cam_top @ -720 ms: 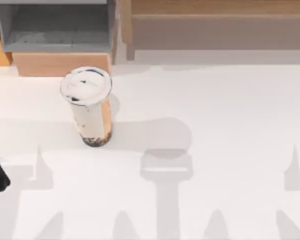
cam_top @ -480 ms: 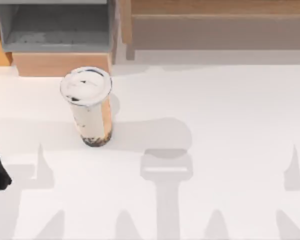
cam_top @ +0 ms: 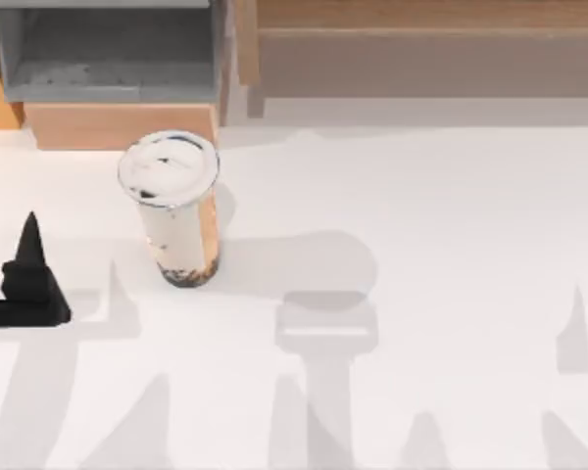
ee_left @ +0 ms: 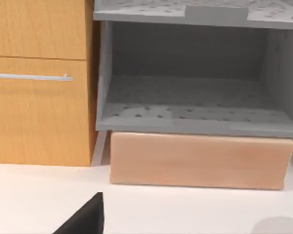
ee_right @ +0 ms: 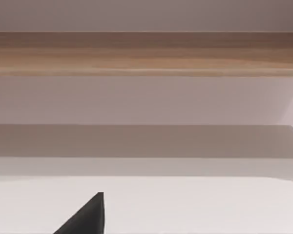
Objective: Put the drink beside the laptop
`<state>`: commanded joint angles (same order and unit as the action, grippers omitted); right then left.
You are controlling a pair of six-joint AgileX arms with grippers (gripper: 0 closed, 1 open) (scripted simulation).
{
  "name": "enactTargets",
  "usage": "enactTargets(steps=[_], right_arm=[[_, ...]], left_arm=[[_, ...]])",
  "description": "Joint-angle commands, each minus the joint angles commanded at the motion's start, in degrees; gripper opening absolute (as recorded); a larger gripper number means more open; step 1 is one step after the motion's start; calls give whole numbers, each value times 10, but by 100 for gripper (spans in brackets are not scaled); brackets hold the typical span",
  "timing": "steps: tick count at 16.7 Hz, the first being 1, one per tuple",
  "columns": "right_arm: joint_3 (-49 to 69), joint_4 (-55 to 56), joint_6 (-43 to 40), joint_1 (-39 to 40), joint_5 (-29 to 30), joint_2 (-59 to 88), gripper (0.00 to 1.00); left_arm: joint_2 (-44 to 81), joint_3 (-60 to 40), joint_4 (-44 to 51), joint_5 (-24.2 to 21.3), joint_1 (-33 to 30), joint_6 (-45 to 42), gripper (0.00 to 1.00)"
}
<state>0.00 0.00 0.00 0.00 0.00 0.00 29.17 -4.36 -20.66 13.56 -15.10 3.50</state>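
Note:
The drink is a tall clear cup with a white lid, milky contents, a brownish side and dark pearls at its base. It stands upright on the white table, at the back left. My left gripper is a black shape at the table's left edge, left of the cup and apart from it. A black part of it also shows in the left wrist view. A black part of my right gripper shows in the right wrist view, over bare table. The laptop is out of view.
A grey open shelf unit rests on a pale wooden block just behind the drink. An orange-brown cabinet stands beside it. A long wooden ledge runs along the back right. Arm shadows fall across the front of the table.
My left gripper has come in from the left edge, moving right and closer to the drink. The drink has stayed where it was.

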Motion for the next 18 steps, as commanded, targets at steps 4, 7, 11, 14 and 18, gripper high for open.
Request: enactTargets(steps=[4,7,11,14,18], right_arm=[[0,0,0,0,0,0,100],[0,0,0,0,0,0,100],[0,0,0,0,0,0,100],[0,0,0,0,0,0,100],[0,0,0,0,0,0,100]], left_arm=[[189,-29,-134,89,-97,25,100],[328,-50,-233,155,-167,43,100],[491,-73,-348,233,-250,63,100],[588,-85,-411,277,-297,73,100],[657,-91,-455,309,-330,78,100]])
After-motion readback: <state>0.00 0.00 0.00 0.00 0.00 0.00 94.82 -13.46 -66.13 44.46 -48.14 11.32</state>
